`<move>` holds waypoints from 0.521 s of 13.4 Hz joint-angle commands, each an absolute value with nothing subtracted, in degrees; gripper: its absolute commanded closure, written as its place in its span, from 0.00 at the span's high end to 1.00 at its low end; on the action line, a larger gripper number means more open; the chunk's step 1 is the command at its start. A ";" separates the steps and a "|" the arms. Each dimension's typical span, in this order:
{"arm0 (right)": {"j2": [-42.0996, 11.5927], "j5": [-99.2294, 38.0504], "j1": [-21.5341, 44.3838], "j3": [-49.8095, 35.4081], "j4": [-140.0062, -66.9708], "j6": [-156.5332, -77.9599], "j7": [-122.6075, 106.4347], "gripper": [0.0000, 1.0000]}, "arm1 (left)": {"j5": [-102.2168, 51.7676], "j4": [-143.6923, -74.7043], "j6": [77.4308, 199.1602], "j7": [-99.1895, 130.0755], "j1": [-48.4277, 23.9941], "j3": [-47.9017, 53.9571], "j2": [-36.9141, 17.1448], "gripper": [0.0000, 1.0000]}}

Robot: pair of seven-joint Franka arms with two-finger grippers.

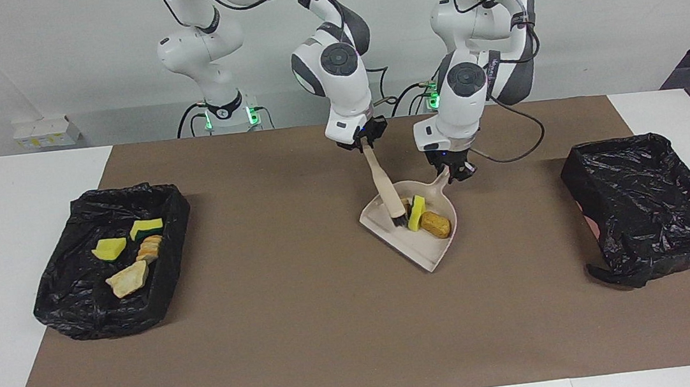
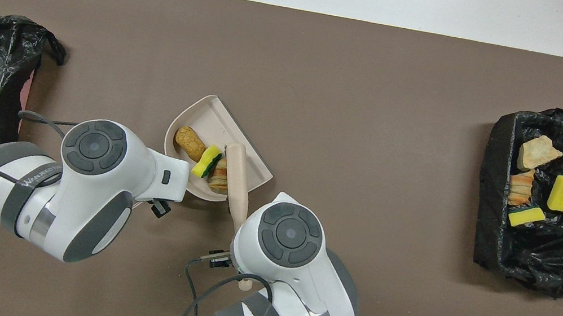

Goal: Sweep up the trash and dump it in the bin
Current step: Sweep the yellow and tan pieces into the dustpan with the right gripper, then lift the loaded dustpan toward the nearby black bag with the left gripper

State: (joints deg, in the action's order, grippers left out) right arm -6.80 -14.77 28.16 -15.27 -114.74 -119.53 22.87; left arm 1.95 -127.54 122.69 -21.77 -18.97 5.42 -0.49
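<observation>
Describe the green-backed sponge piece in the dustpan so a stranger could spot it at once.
Find the beige dustpan in the middle of the brown mat, its handle gripped by the left gripper. Three scraps lie in it beside the brush held by the right gripper. The sponge piece is the middle one, bright yellow with a dark green edge, between two brown bread-like rolls.

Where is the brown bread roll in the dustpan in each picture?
Facing view: the bread roll lies in the dustpan, just right of centre, beside the yellow sponge.
Overhead view: the bread roll is left of centre, in the dustpan.
Shared landmark: the brush reaching into the dustpan next to the sponge.
</observation>
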 commanded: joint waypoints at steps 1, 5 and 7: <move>-3.00 -15.12 27.95 -15.38 -115.93 -119.09 25.57 0.00 | 1.06 -127.88 123.23 -19.78 -17.06 5.36 1.58 0.00; -2.20 -11.71 30.41 -15.56 -116.28 -119.88 32.67 0.00 | 1.14 -127.97 122.35 -13.89 -15.91 5.10 3.42 0.00; -1.59 -11.25 32.51 -15.56 -116.37 -119.79 36.89 0.00 | 1.14 -127.88 120.34 -9.08 -14.34 5.10 5.00 0.00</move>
